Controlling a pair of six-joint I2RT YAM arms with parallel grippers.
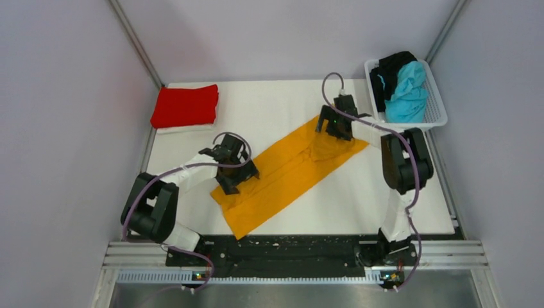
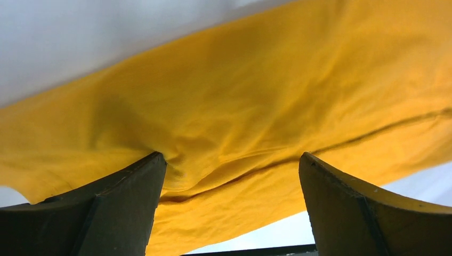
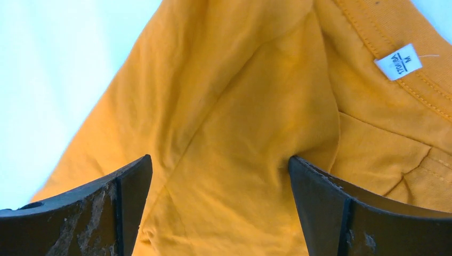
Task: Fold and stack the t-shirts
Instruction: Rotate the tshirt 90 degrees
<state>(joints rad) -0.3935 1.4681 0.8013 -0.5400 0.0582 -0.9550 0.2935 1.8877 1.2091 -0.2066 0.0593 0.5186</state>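
Because the white surface [image 1: 276, 102] looks smooth, cloth may slide on it instead of creasing, so a one-sided pull could drag the whole strip askew. The orange shirt [image 1: 289, 173] lies across its middle as a long diagonal band of soft knit, with shallow wrinkles and a ridge along its length. If either end is pinched through the top layer only, the fold would likely open and the edges go crooked. The red shirt [image 1: 185, 106] sits folded as a thick rectangle at the far left corner, well apart. At the far right a white lattice basket [image 1: 439, 106] holds the turquoise shirt [image 1: 407, 93] and black shirt [image 1: 388, 70], both crumpled. The left hand [image 1: 232, 176] stands over the band's near end and the right hand [image 1: 335, 125] over the collar end, both spread wide and gripping nothing. Uneven closing would skew the next fold. A small white label [image 3: 397, 61] marks the ribbed collar.
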